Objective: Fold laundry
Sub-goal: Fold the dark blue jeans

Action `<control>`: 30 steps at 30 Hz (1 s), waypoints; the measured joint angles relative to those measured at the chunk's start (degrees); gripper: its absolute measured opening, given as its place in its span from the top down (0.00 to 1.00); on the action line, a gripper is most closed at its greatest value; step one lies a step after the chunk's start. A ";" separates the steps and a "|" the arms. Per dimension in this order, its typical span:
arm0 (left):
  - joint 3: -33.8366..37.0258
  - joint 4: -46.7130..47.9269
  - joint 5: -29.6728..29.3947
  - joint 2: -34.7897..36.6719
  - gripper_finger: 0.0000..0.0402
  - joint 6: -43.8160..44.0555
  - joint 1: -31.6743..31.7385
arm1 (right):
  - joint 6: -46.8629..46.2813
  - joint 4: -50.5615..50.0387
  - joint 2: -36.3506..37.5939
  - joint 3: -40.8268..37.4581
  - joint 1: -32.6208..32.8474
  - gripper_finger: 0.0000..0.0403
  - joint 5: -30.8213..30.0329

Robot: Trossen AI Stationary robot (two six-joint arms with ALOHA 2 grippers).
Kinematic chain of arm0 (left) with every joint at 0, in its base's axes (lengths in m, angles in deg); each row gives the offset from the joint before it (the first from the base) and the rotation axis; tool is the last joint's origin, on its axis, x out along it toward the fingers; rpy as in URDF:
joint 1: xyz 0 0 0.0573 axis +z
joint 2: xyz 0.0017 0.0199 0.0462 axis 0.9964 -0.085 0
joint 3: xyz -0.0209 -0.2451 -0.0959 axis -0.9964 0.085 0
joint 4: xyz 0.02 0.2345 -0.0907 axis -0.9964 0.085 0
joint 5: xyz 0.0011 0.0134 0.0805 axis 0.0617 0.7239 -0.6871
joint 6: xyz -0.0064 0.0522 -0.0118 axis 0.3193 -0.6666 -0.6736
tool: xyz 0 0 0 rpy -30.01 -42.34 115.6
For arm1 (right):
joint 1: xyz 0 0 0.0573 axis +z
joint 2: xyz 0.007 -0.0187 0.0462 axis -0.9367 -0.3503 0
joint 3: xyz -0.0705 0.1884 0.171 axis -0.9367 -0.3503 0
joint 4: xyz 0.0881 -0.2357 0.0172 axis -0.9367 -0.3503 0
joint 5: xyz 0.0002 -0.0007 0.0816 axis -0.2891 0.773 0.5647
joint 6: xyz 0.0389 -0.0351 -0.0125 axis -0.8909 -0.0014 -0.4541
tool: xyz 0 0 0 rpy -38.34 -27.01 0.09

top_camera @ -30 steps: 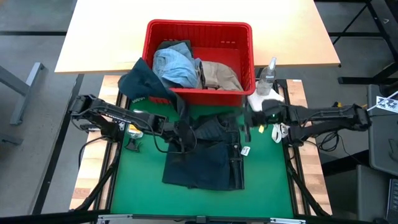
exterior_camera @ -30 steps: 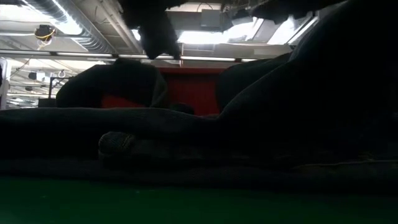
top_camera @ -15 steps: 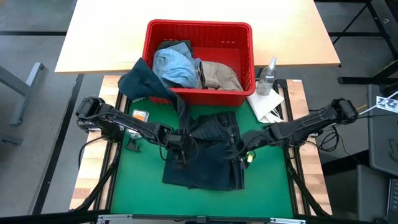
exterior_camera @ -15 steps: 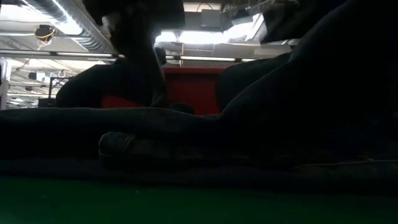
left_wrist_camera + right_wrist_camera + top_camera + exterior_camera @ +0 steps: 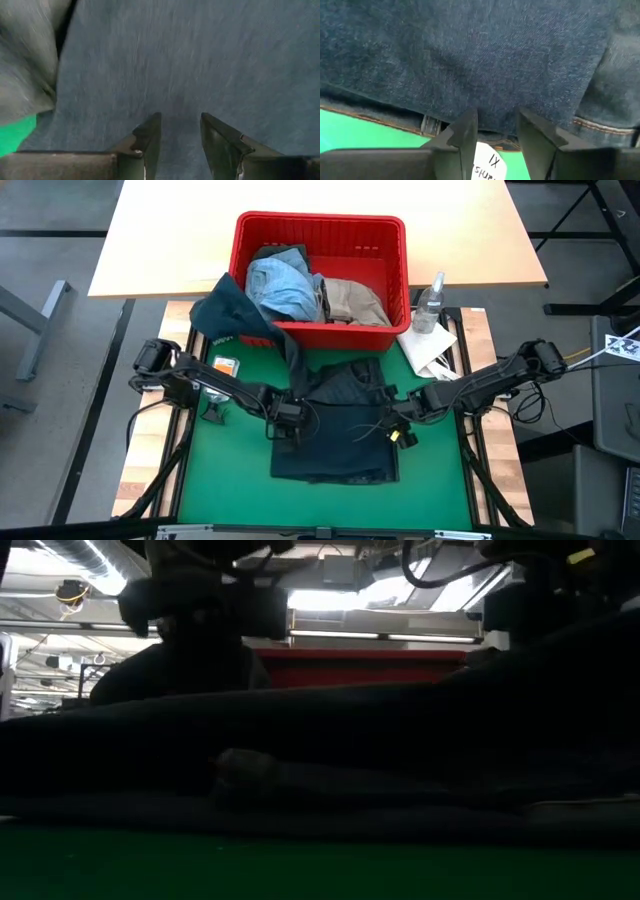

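Dark navy jeans (image 5: pixel 335 435) lie folded at the centre of the green mat (image 5: pixel 225 490), the red basket (image 5: pixel 320 235) at their 12 o'clock holding light blue denim (image 5: pixel 280 285) and a beige khaki piece (image 5: pixel 355 300). A dark navy-teal piece (image 5: pixel 230 310) drapes over the basket's rim toward 10 o'clock. The left gripper (image 5: pixel 288 423) at the jeans' 9 o'clock edge and the right gripper (image 5: pixel 397 423) at 3 o'clock both hover over the denim, fingers apart, clamping nothing.
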 joint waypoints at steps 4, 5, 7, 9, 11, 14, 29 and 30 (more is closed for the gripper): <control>0.01 0.13 0.30 -2.42 0.68 -0.02 -0.02 | -0.01 -2.10 0.10 0.00 0.00 0.66 -0.04; 0.01 0.12 0.34 -2.78 0.68 0.00 -0.02 | -0.08 -2.66 0.10 0.00 0.00 0.66 -0.06; 0.04 0.15 0.70 -2.85 0.68 0.16 0.00 | -0.20 -3.10 0.12 0.01 0.00 0.66 -0.07; 0.04 0.40 0.88 -1.95 0.68 1.11 0.00 | -0.21 -4.29 0.42 0.63 0.00 0.66 -0.04; 0.04 0.36 1.15 -0.14 0.70 1.75 0.04 | -0.21 -6.59 0.98 2.67 0.00 0.66 -0.02; 0.02 0.03 1.97 2.96 0.74 1.77 0.04 | -0.21 -9.64 1.57 6.74 0.02 0.66 -0.04; -0.07 -7.48 1.85 6.77 0.83 6.35 -6.60 | -0.58 -8.04 0.17 15.17 6.28 0.66 6.62; -0.07 -7.55 1.61 6.69 0.83 6.96 -7.09 | -0.58 -7.63 -0.15 15.17 7.59 0.66 6.60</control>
